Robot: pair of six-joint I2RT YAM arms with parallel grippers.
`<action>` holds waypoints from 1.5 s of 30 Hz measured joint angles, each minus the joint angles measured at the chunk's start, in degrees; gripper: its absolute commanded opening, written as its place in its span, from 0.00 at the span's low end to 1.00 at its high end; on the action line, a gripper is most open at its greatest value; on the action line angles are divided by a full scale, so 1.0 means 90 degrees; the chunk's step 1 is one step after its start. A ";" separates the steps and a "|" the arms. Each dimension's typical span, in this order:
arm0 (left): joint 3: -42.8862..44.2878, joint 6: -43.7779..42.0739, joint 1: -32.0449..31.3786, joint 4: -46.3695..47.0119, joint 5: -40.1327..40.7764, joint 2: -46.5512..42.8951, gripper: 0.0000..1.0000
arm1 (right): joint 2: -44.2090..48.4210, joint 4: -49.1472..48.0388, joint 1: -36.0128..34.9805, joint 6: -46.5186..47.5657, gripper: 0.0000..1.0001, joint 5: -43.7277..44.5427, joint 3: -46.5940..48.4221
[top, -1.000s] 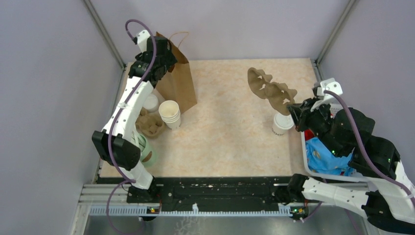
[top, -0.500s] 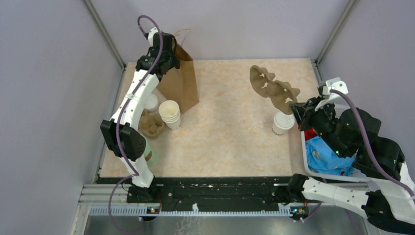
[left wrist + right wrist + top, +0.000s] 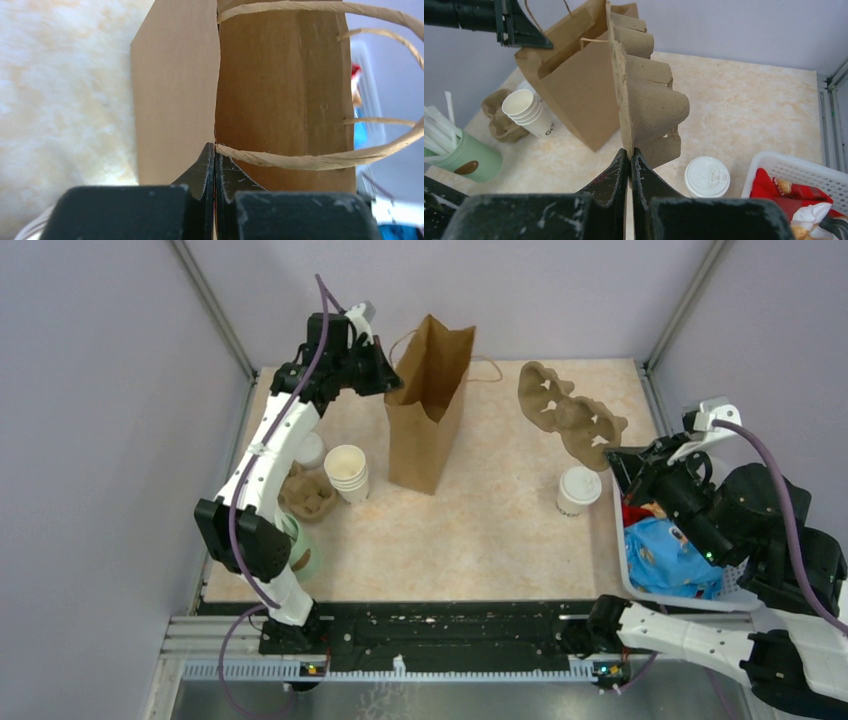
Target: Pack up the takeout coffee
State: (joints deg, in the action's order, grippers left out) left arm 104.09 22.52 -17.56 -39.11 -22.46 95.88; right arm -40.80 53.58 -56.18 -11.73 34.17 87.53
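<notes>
The left tool (image 3: 214, 148) pinches the bag (image 3: 280, 90) rim, the right tool (image 3: 630, 152) the carrier (image 3: 649, 100) edge, well apart.

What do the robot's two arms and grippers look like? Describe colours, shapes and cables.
The left arm and right arm have white links joined by bulky black joint housings; a purple cable loops along each. The left gripper and right gripper are black, with flat tapering fingers scuffed with pale specks.

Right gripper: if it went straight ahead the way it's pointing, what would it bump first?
The right gripper pinches the cardboard cup carrier, which fills its path. Beyond that, the brown paper bag looks roughly in line, though depth is unclear.
</notes>
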 measured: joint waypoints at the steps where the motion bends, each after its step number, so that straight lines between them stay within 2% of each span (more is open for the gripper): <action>1: -0.0117 -0.0095 -0.0019 -0.0049 -0.0279 -0.0090 0.00 | -0.0034 0.0017 0.0000 -0.0007 0.00 -0.0002 0.0083; 6: -0.0656 -0.0709 -0.0163 -0.0376 -0.1253 -0.0493 0.00 | -0.0464 0.0270 0.0000 -0.0095 0.00 -0.0097 0.0918; 10: -0.0879 -0.1246 -0.0291 -0.0707 -0.1438 -0.0712 0.01 | -0.0831 0.0483 0.0000 -0.0238 0.00 -0.0143 0.1727; 12: -0.0886 -0.1491 -0.0328 -0.0814 -0.1416 -0.0746 0.05 | -0.0908 0.0554 0.0000 -0.0316 0.00 -0.0204 0.1967; 15: -0.0882 -0.1732 -0.0359 -0.0862 -0.1307 -0.0767 0.25 | -0.1008 0.0726 0.0000 -0.0442 0.00 -0.0415 0.2225; 16: -0.0869 -0.1785 -0.0359 -0.0889 -0.1236 -0.0765 0.37 | -0.1069 0.0821 0.0000 -0.0481 0.00 -0.0517 0.2302; 17: -0.0831 -0.1797 -0.0359 -0.0952 -0.1156 -0.0746 0.42 | -0.1139 0.0886 0.0000 -0.0517 0.00 -0.0585 0.2368; 19: -0.0624 -0.1719 -0.0362 -0.1124 -0.0869 -0.0678 0.46 | -0.1409 0.1175 0.0000 -0.0670 0.00 -0.0787 0.2579; 20: -0.0481 -0.1632 -0.0367 -0.1236 -0.0685 -0.0639 0.53 | -0.1574 0.1333 0.0000 -0.0765 0.00 -0.0835 0.2681; 21: -0.0308 -0.1506 -0.0367 -0.1375 -0.0464 -0.0607 0.65 | -0.1744 0.1508 0.0000 -0.0889 0.00 -0.0833 0.2788; 22: -0.0107 -0.1365 -0.0374 -0.1545 -0.0194 -0.0578 0.73 | -0.1977 0.1744 -0.0002 -0.1056 0.00 -0.0784 0.2912; 25: 0.0583 -0.0695 -0.0389 -0.2108 0.0719 -0.0568 0.93 | -0.2659 0.2514 0.0000 -0.1518 0.00 -0.0406 0.3196; 27: 0.0729 -0.0206 -0.0389 -0.2254 0.1192 -0.0726 0.96 | -0.2948 0.2846 -0.0002 -0.1710 0.00 -0.0121 0.3191; 31: 0.0527 0.1052 -0.0389 -0.2679 0.1872 -0.1411 0.91 | -0.3254 0.3177 0.0000 -0.1875 0.00 0.0471 0.3152; 37: -0.0097 0.2487 -0.0612 -0.3225 0.1974 -0.2569 0.82 | -0.3036 0.3351 0.0019 -0.1758 0.00 0.1025 0.3157; 45: -0.0454 0.3485 -0.1443 -0.3383 0.2455 -0.2484 0.79 | -0.2421 0.2812 0.0024 -0.1583 0.00 0.0619 0.3019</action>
State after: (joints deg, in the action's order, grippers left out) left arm 100.01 53.89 -30.55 -69.56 -0.36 73.52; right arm -62.59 78.89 -55.96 -25.98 39.75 114.69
